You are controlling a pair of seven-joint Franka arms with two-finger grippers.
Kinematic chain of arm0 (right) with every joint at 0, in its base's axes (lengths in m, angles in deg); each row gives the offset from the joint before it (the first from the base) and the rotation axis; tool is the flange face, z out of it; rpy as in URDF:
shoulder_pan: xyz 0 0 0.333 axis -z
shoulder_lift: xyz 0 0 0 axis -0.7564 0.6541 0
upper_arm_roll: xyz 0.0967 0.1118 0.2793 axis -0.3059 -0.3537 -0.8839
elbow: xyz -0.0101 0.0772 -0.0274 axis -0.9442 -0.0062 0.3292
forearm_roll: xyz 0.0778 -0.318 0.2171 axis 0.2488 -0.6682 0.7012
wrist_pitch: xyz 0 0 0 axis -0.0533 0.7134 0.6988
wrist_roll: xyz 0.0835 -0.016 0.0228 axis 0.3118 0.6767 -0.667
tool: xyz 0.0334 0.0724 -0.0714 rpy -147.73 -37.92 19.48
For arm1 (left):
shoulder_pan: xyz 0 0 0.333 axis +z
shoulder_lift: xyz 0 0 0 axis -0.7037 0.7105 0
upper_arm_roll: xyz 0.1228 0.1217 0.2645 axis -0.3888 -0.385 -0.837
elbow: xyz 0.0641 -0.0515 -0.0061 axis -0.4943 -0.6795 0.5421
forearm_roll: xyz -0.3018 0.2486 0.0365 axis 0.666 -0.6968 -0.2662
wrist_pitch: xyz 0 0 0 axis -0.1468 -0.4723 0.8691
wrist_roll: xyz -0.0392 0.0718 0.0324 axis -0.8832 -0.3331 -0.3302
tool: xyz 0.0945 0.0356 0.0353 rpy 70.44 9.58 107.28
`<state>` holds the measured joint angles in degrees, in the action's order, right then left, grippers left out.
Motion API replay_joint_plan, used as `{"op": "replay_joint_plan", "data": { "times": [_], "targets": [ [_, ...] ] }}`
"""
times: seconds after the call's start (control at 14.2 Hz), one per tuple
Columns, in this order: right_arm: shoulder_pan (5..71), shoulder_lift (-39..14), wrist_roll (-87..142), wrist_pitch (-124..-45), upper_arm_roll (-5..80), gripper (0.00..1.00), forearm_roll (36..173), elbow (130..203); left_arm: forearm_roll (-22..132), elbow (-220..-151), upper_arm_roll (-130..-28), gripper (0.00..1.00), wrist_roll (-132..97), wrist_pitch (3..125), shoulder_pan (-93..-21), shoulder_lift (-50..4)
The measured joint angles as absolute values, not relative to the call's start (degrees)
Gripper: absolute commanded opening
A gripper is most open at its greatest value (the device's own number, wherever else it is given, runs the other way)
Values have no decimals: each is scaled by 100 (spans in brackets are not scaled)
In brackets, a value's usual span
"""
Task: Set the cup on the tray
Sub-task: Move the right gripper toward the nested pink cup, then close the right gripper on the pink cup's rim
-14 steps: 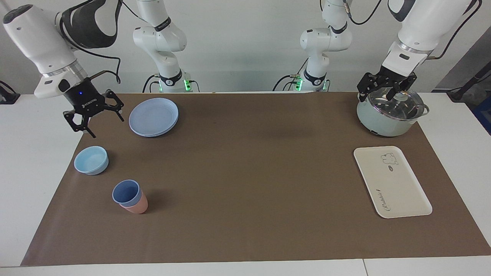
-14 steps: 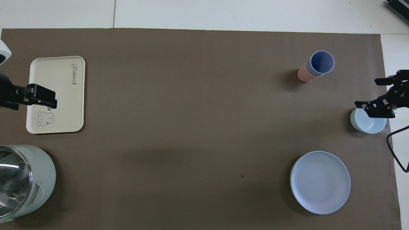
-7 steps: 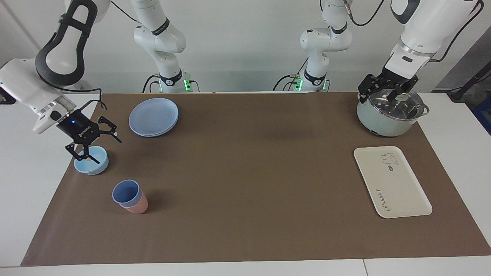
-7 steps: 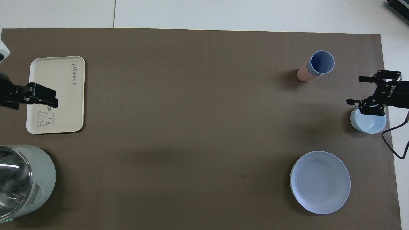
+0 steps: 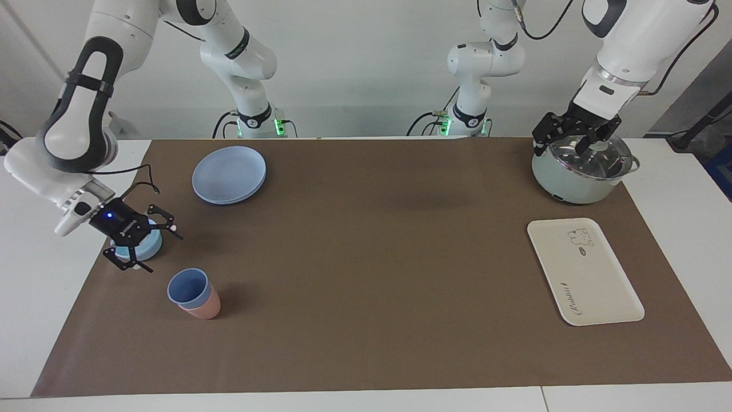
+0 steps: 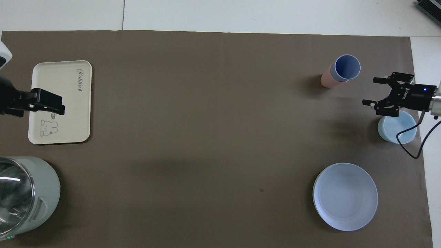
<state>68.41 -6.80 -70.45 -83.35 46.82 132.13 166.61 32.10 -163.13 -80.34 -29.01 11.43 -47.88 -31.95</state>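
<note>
A: What's nearest the robots?

B: The pot [image 5: 580, 171], with the left gripper [image 5: 563, 140] waiting beside it, jaws wide and empty. The tray [image 5: 606, 297] lies farther out, bare.

A: And the right arm's end?

B: The right gripper [image 5: 150, 247] is low over the bowl [image 5: 150, 245], jaws wide, holding nothing. The cup [image 5: 187, 288] sits farther out, nested in a pink cup [image 5: 203, 308].

A: So it's the reach?

B: Likely. Next: straddle the cup's rim and lift it free.

Mat [image 5: 372, 274] bare between cup [image 5: 187, 287] and tray [image 5: 583, 272]; bowl [image 6: 401, 132] beside cup.
</note>
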Motion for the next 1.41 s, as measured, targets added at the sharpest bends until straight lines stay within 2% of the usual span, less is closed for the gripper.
{"op": "replay_joint_plan", "data": {
  "times": [0.21, 0.56, 1.41],
  "targets": [
    [6840, -348, -7092, -8253, 4624, 100, 13548, 16352, 3214, -16324, -8040, 100, -2904, 1187, -4728, -3195],
    [6773, -70, -7337, -8254, 4560, 100, 14122, 16324, 3223, -16362, -8035, 100, -2913, 1304, -4722, -3196],
    [6583, 149, -7636, -8688, 4550, 100, 14503, 16346, 3227, -16483, -8014, 100, -3127, 1548, -4726, -3198]
  ]
}}
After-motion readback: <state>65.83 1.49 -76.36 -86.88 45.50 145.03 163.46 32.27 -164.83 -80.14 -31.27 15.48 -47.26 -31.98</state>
